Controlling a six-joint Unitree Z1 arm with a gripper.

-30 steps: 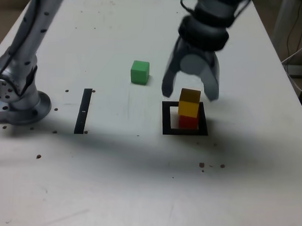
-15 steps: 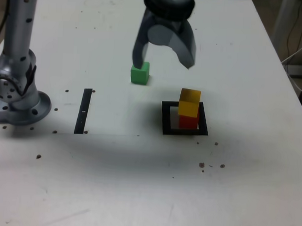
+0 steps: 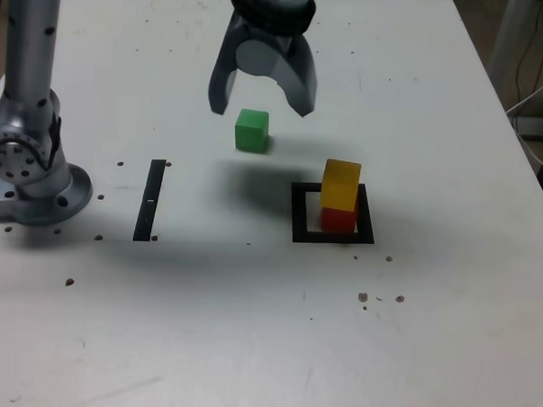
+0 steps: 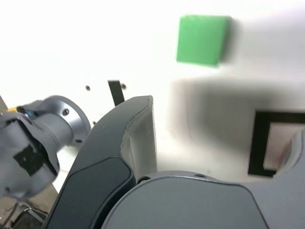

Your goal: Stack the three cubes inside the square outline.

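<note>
Gripper point(image 3: 260, 106) hangs above the table point(image 3: 428, 336) with jaws spread wide, holding nothing. Green cube point(image 3: 251, 130) sits on the table just below and between the fingertips, not touched; in the wrist view the green cube point(image 4: 202, 39) lies ahead of the dark finger point(image 4: 125, 157). Yellow cube point(image 3: 341, 185) is stacked on the red cube point(image 3: 338, 219), a bit skewed, inside the black square outline point(image 3: 301, 216), toward its far-right part in the exterior view. Thin black strip point(image 3: 150, 199) lies on the exterior view's left, near the arm base point(image 3: 34, 180). Small dark specks dot the table.
</note>
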